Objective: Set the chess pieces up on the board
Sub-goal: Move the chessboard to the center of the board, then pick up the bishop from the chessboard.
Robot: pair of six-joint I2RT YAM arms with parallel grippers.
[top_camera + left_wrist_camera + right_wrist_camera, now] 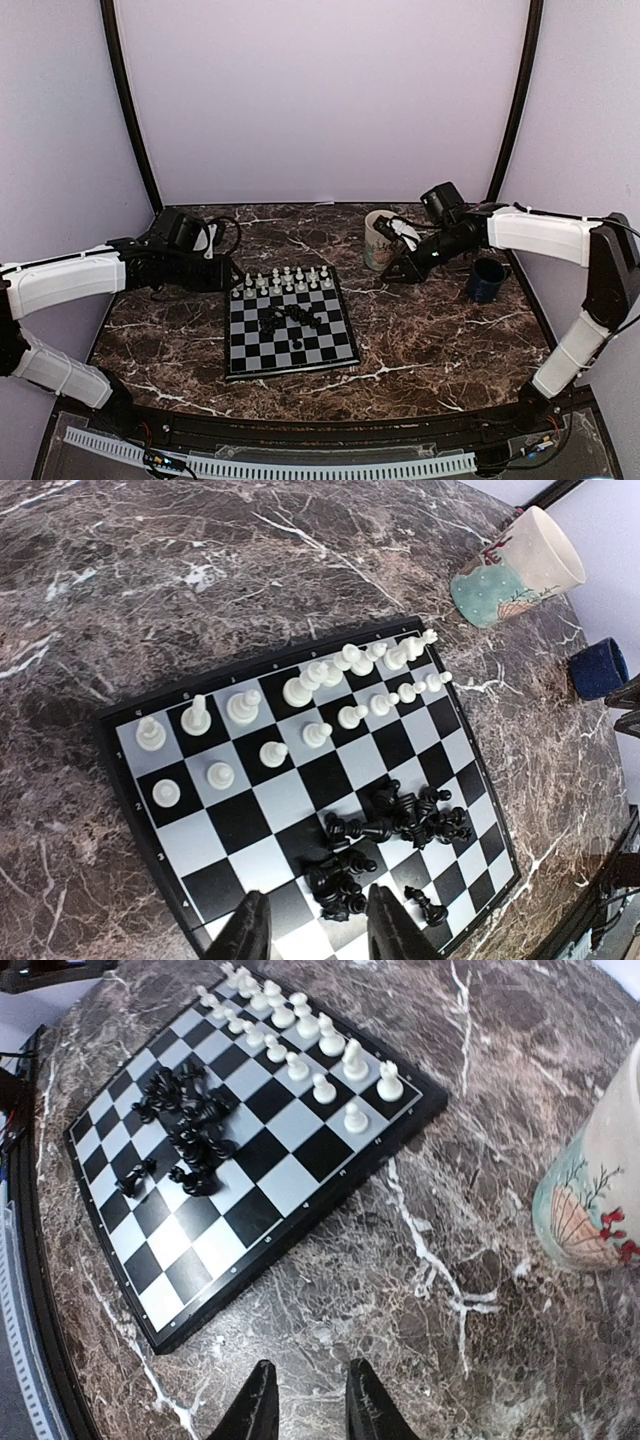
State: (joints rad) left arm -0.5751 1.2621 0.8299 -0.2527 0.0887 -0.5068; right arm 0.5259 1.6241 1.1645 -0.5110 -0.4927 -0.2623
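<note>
Board: your checkered board (272,356) lies flat on the dark marble table (440,340), between the two arms and a little left of the middle.
White pieces: you can see the white pieces (285,280) standing upright in two rows along the board's far edge, one to a square.
Black pieces: the black pieces (290,318) sit in a loose heap around the middle of the board. Most seem to lie on their sides, though they are too small to be sure.
Stray piece: one black piece (297,343) stands apart from the heap, nearer to you.
Left claw: your left claw (220,274) hangs just off the board's far left corner. In the left wrist view its fingers (250,930) stand apart with nothing between them.
Right claw: your right claw (392,272) is over bare table, between the board and the mug (380,238). Its fingers (258,1405) are slightly parted and hold nothing.
Mug: cream with a painted pattern, upright, near the board's far right corner.
Blue cup: a small dark blue cup (487,280) stands further right, under the right arm.
</note>
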